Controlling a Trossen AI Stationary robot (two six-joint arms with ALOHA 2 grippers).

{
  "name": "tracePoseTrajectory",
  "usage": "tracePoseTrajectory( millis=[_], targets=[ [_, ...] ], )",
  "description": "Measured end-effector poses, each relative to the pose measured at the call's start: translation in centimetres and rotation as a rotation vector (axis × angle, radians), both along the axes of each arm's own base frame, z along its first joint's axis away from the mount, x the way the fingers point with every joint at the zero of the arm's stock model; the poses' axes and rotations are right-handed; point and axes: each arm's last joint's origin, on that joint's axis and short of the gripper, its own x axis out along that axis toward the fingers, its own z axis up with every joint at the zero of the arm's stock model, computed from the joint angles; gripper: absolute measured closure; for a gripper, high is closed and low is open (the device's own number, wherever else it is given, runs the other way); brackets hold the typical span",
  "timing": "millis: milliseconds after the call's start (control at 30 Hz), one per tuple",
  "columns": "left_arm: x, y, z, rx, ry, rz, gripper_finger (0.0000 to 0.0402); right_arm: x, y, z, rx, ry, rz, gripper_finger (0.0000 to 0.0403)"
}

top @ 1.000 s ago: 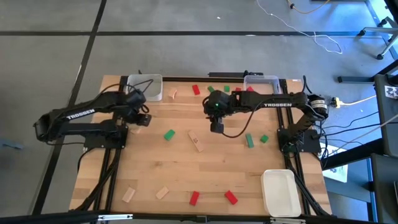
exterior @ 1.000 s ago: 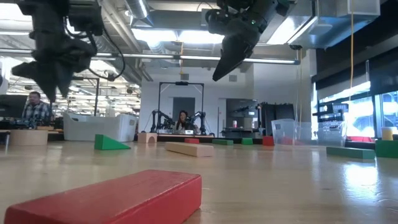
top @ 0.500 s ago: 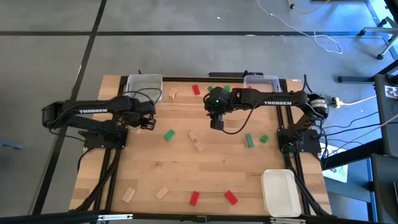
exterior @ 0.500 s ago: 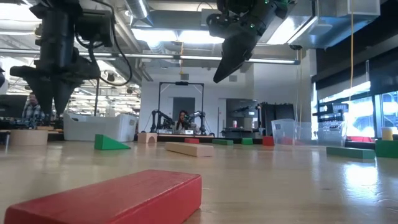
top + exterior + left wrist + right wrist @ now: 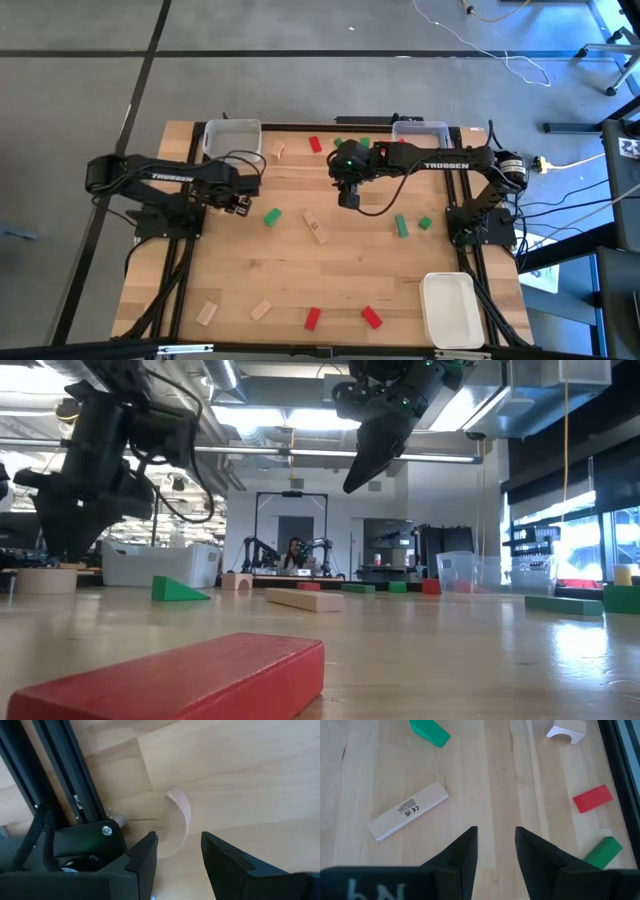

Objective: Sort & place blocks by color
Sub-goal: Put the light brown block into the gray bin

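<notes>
Blocks scattered over table: red, green, tan.

Left gripper nr tan curved block, fingers apart, empty.

Right gripper above tan plank, fingers apart, empty.

Blocks look light, rigid, smooth; pinch across narrow sides.

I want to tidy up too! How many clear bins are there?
2. One clear bin sits at the table's far edge on the left, the other at the far edge on the right. None looks hidden.
</notes>
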Motion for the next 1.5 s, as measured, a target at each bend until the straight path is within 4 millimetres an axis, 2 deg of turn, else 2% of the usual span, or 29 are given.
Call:
tracePoseTrajectory(
  millis=[233,400,533,700,800,967,1100,1200,1333,1500],
  targets=[
    [0.4,0.1,-1.0,-0.006,0.067,-0.008,0.0255,0.0,0.0,0.0,0.0,0.0,0.0,0.0271],
    [0.1,0.0,-2.5,-0.024,0.13,-0.009,0.0255,0.0,0.0,0.0,0.0,0.0,0.0,0.0271],
    [0.0,0.0,-3.9,-0.036,0.089,-0.006,0.0255,0.0,0.0,0.0,-0.001,0.0,0.001,0.0271],
    [0.0,-0.1,-4.4,-0.068,0.043,-0.024,0.0256,0.0,0.0,0.0,-0.001,0.0,0.0,0.0271],
    [0.0,-0.2,-4.4,-0.076,0.034,-0.023,0.0275,0.0,0.0,0.0,-0.001,0.0,0.0,0.0271],
    [0.0,-0.2,-4.0,-0.07,-0.006,-0.028,0.0346,0.0,0.0,0.0,-0.001,0.0,0.0,0.0271],
    [0.1,-0.1,-3.3,-0.062,-0.059,-0.051,0.0346,0.0,-0.1,0.0,-0.019,0.003,-0.014,0.0271],
    [0.8,0.2,-1.8,-0.041,-0.134,-0.068,0.0346,0.0,-0.2,0.0,-0.02,0.003,-0.018,0.0271],
    [1.7,1.2,1.2,0.017,-0.23,-0.1,0.0346,0.0,-0.3,0.0,-0.021,0.003,-0.02,0.0271],
    [2.8,3.9,5.8,0.135,-0.287,-0.159,0.0346,-0.1,-0.6,0.0,-0.023,0.001,-0.03,0.0271]
  ],
)
